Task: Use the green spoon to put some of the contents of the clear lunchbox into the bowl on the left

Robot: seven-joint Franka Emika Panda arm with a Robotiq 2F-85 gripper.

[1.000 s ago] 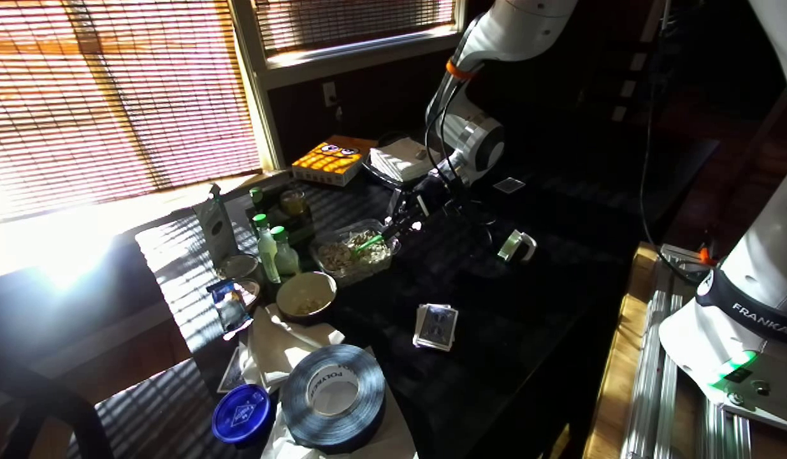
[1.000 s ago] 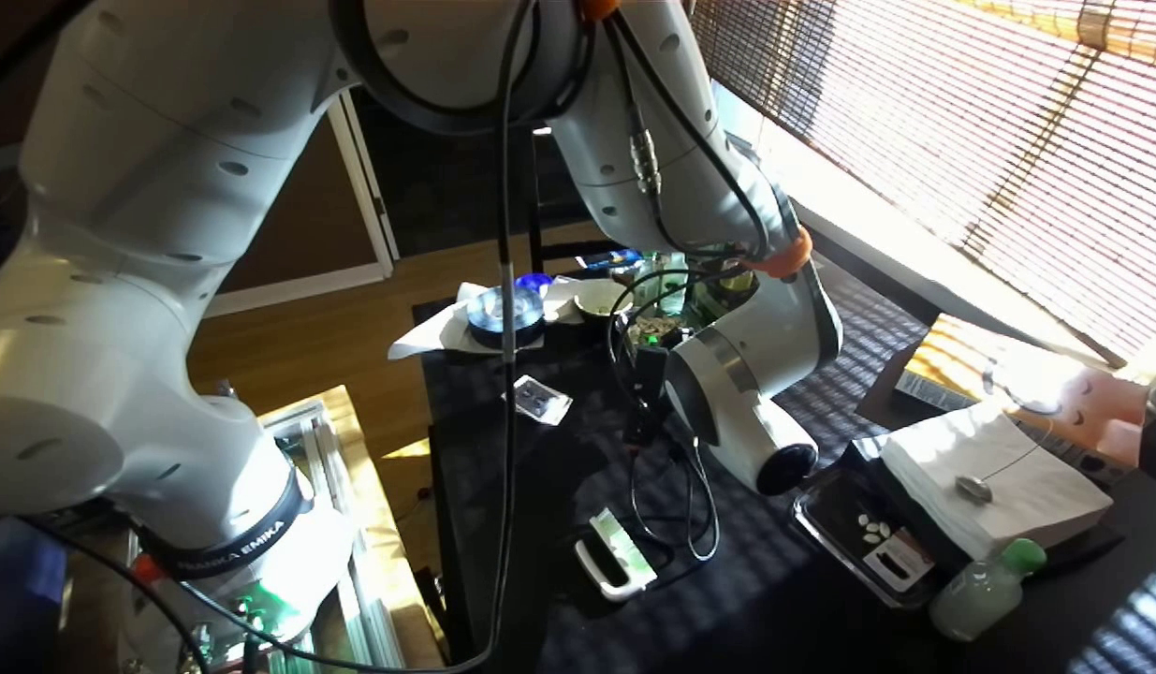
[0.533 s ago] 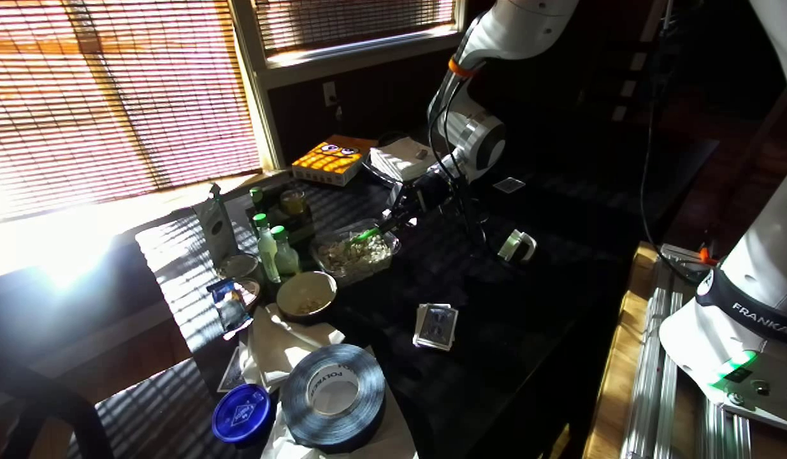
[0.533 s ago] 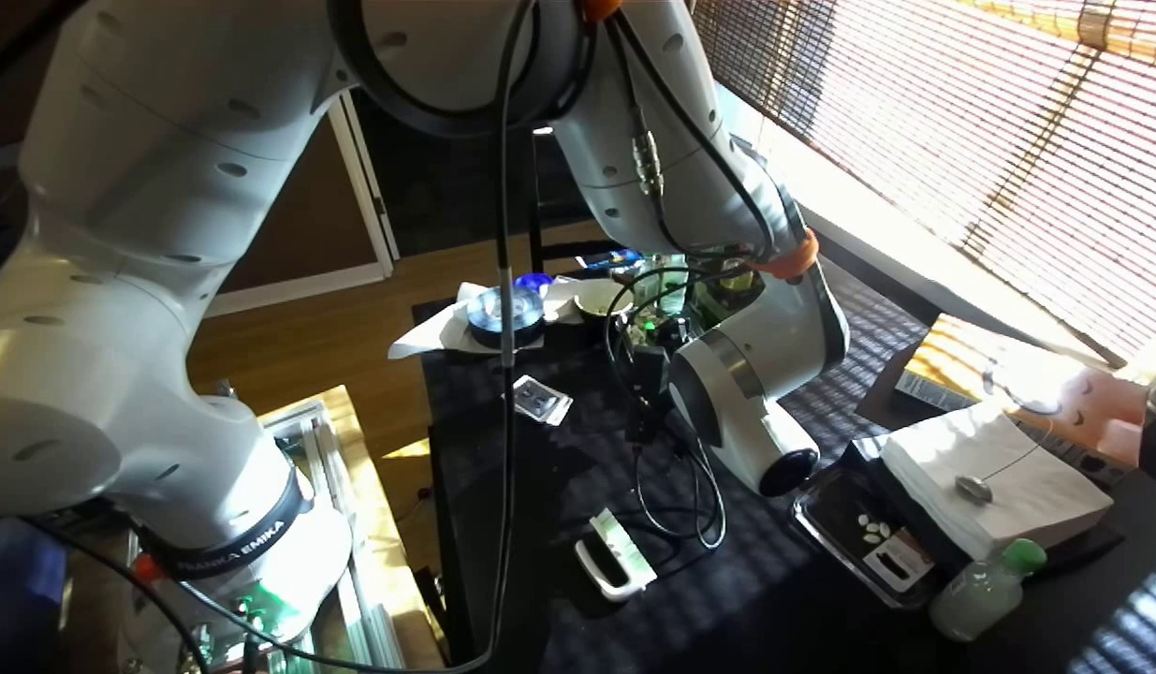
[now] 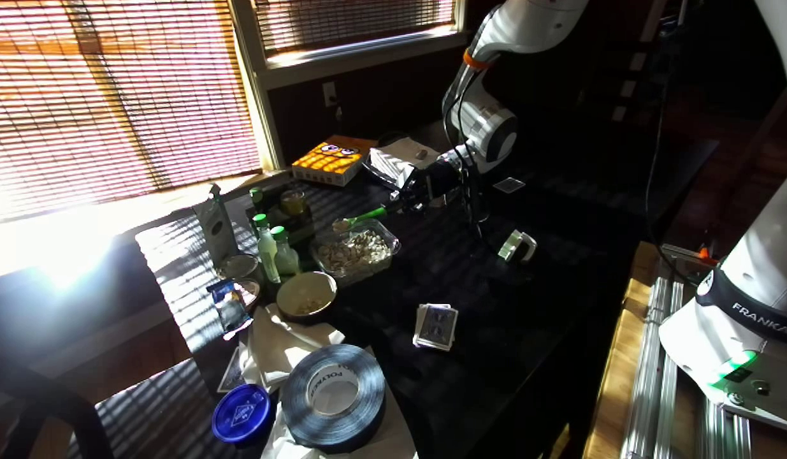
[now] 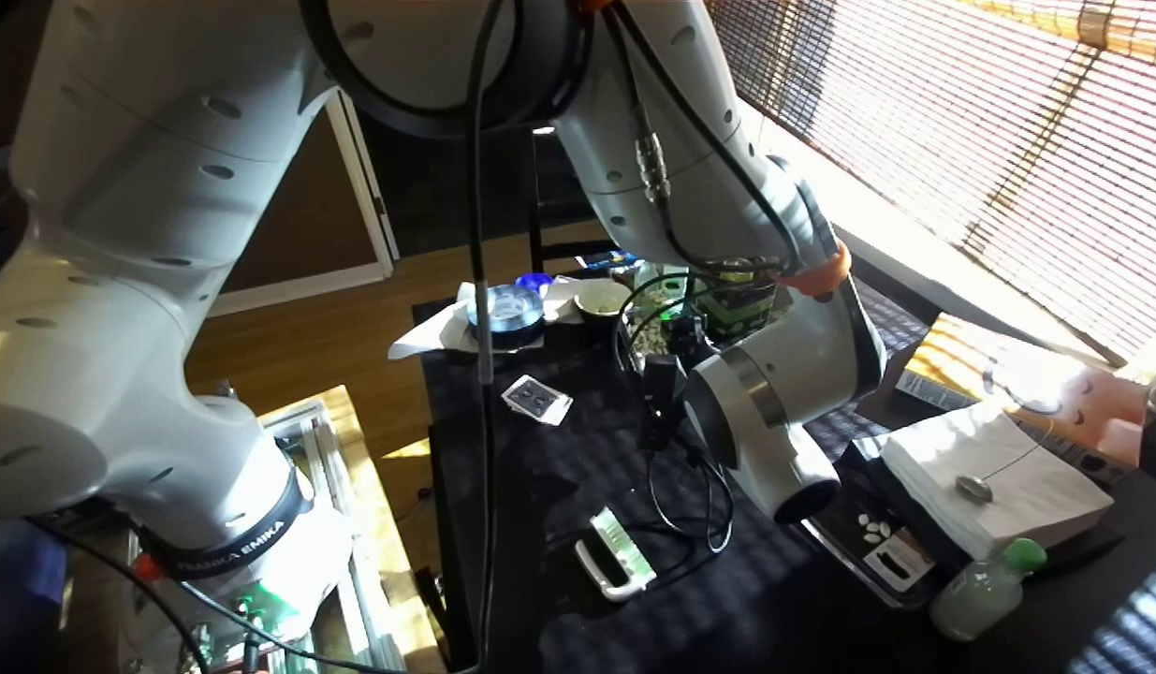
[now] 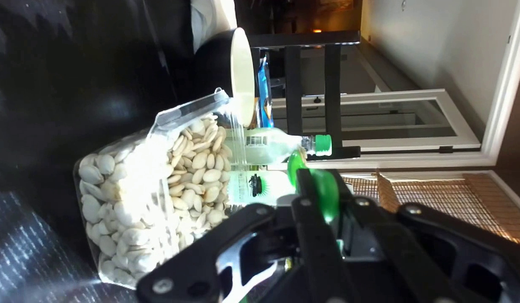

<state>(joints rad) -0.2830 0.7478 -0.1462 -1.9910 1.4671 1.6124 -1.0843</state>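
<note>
"How does the gripper (image 7: 321,184) stand?"

"Clamped on the green spoon (image 5: 370,215) by its handle, tan bits (image 5: 341,225) in the spoon's head."

"And the clear lunchbox (image 7: 192,108)?"

"Lower down, on the black table (image 5: 495,306), pale seeds (image 7: 201,164) inside it."

"The cream bowl (image 5: 301,288)?"

"Just beside the lunchbox, near the green-capped bottles (image 5: 286,260), small pieces (image 5: 311,306) in its bottom."

In an exterior view, looking down on the black table (image 5: 495,306) from high up, window blinds (image 5: 176,95) stand upper left, the robot's base (image 5: 718,331) far right. In an exterior view the arm (image 6: 194,159) looms close, blinds at right — seen from roughly the opposite end. Both exterior views share the cream bowl (image 5: 299,291), tape roll (image 5: 371,392) and cards (image 5: 436,326). The wrist view — turned sideways, close over the clear lunchbox (image 7: 190,110) — faces bottles (image 7: 262,145) and a door (image 7: 394,120).
</note>
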